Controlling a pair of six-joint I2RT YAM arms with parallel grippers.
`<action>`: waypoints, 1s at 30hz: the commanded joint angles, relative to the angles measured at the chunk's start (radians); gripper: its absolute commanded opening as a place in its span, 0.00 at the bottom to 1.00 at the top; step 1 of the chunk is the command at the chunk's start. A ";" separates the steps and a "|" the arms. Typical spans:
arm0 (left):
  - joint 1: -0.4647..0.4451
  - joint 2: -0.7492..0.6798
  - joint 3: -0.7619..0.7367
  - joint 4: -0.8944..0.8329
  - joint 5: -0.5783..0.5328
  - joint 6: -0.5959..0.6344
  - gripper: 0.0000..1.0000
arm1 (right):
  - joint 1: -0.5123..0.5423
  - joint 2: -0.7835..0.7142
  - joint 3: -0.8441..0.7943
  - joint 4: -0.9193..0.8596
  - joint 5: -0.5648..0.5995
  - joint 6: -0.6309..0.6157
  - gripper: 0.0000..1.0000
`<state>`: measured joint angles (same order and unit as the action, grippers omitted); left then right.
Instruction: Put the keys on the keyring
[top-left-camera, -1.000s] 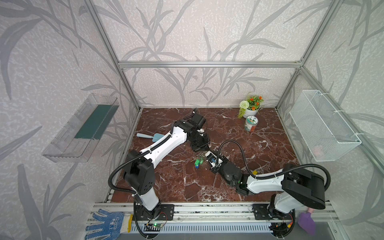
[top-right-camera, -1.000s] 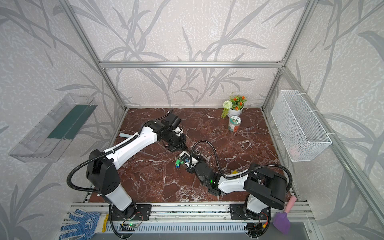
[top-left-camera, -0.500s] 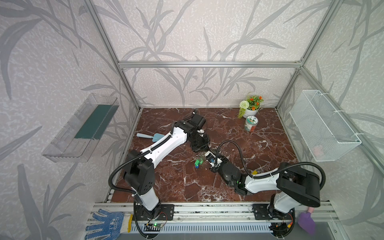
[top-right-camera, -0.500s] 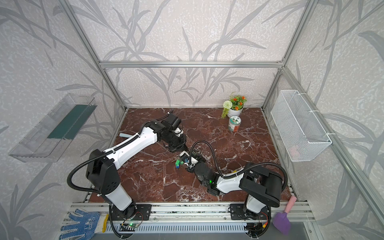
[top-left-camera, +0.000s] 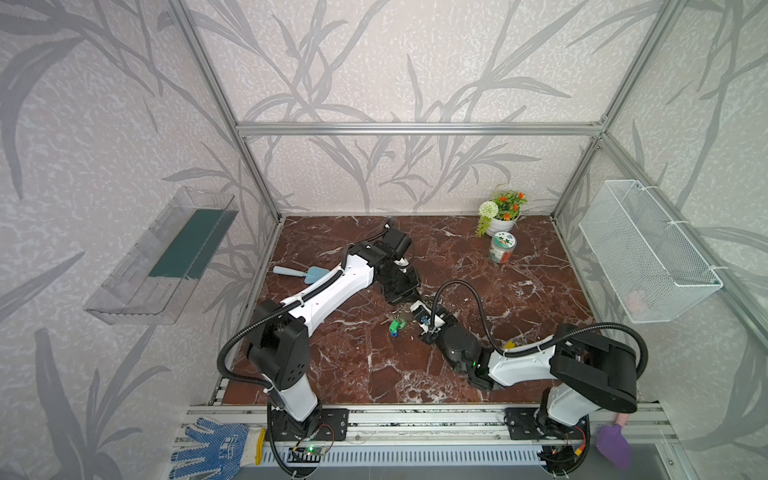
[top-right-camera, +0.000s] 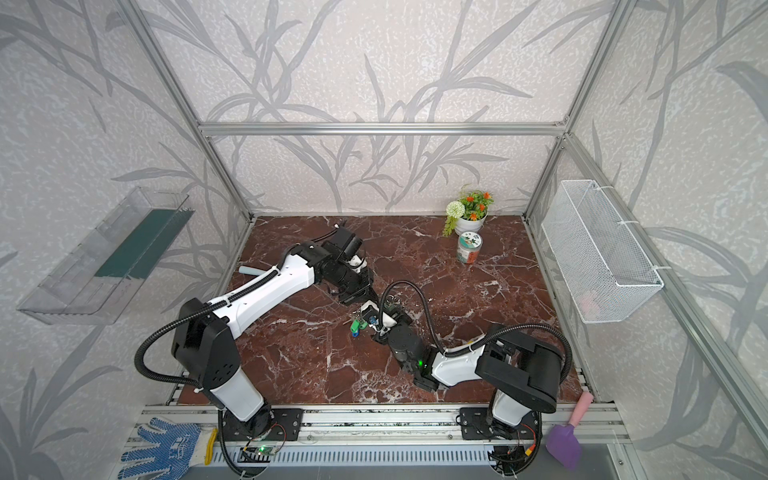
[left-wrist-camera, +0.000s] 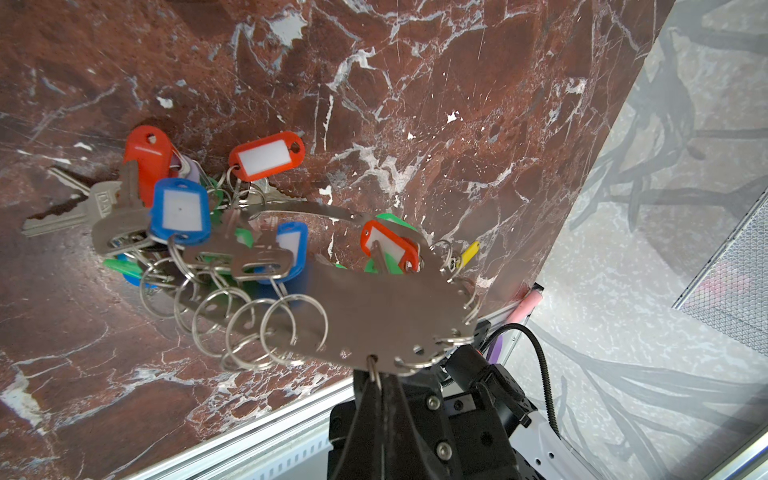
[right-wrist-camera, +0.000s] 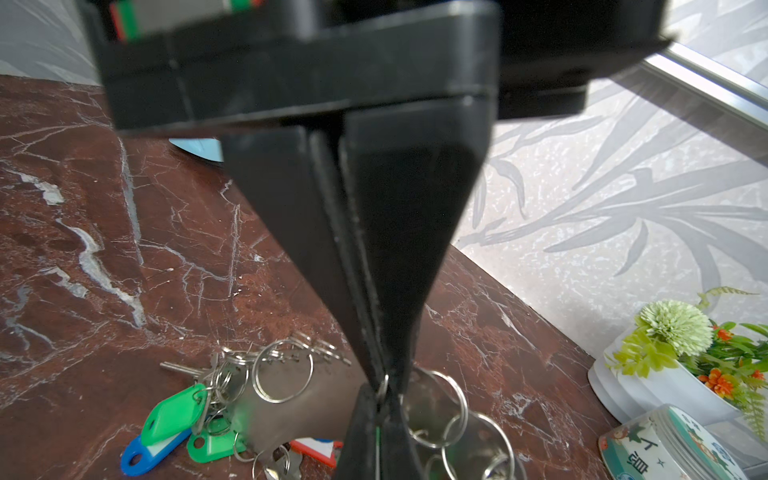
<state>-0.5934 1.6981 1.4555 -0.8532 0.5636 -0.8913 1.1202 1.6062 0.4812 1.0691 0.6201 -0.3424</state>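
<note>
both grippers are working the edge of the keyring (left-wrist-camera: 374, 307): right gripper (right-wrist-camera: 381, 384) clamping a split ring (right-wrist-camera: 385, 379), left gripper (top-left-camera: 411, 300) pinched together beside it; yellow-tagged keys (left-wrist-camera: 467, 254) dangling nearby are likely needing threading next

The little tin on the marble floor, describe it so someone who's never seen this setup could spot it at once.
Look to the back right corner of the red marble floor, where a white flowerpot of artificial flowers stands by the back wall. The tin stands upright in front of it: the only short cylinder there, with a printed label and a picture on its lid.
</note>
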 joint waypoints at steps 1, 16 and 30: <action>0.014 -0.005 -0.021 -0.028 0.010 0.006 0.00 | 0.007 -0.005 0.007 0.072 -0.029 0.018 0.00; 0.072 -0.033 0.011 -0.031 0.038 0.030 0.16 | 0.006 -0.003 0.004 0.055 -0.074 0.025 0.00; 0.175 -0.104 0.006 0.017 0.045 0.139 0.32 | 0.006 -0.003 0.007 0.037 -0.117 0.041 0.00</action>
<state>-0.4511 1.6405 1.4551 -0.8520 0.6121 -0.8146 1.1202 1.6062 0.4812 1.0893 0.5213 -0.3183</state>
